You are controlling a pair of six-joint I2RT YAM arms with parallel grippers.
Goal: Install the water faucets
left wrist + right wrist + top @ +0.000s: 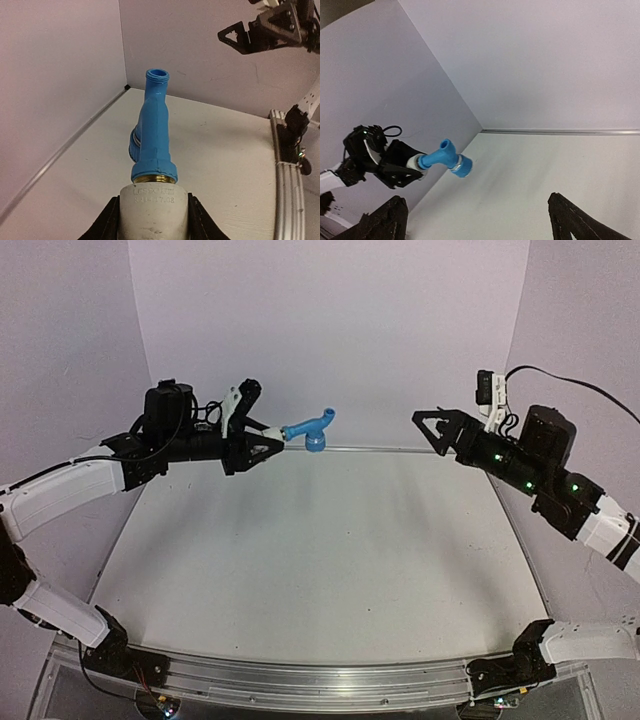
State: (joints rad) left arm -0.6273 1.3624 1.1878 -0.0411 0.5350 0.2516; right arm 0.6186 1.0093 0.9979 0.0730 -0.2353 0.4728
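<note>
I saw lots of bare counter point(320, 570) between my two arms, and the back wall point(330, 330) stood right behind it. My left gripper point(270, 437) was up in the air near the counter's back edge, on the left. It was squeezed onto a white fitting point(154, 212). The blue tap point(312, 428) stuck out of that fitting's end, pointing toward the middle and touching nothing else. My right gripper point(428, 430) was wide open, held nothing, and was well apart from the blue tap.
</note>
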